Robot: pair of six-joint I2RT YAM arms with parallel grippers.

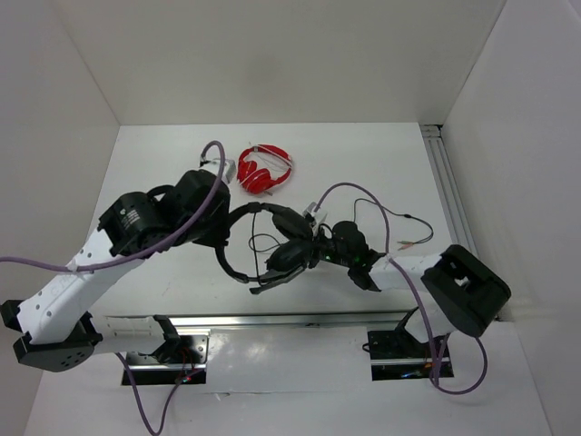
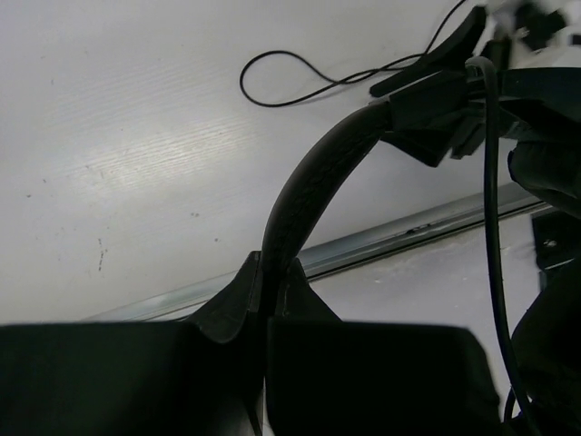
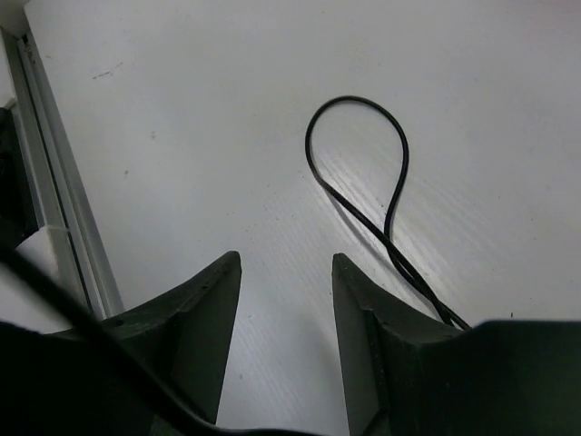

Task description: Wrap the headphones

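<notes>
As the left end effector (image 2: 268, 272) clamps the headband (image 2: 313, 182) for anchorage, the open, empty right end effector (image 3: 286, 272) addresses the cable (image 3: 405, 156).

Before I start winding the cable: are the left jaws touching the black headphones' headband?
Touching. In the left wrist view the left jaws pinch the headband, with no gap on either side.

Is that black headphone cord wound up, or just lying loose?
Loose. The cable lies in a slack, open loop flat on the table, trailing away from the headphones rather than coiled around them.
</notes>
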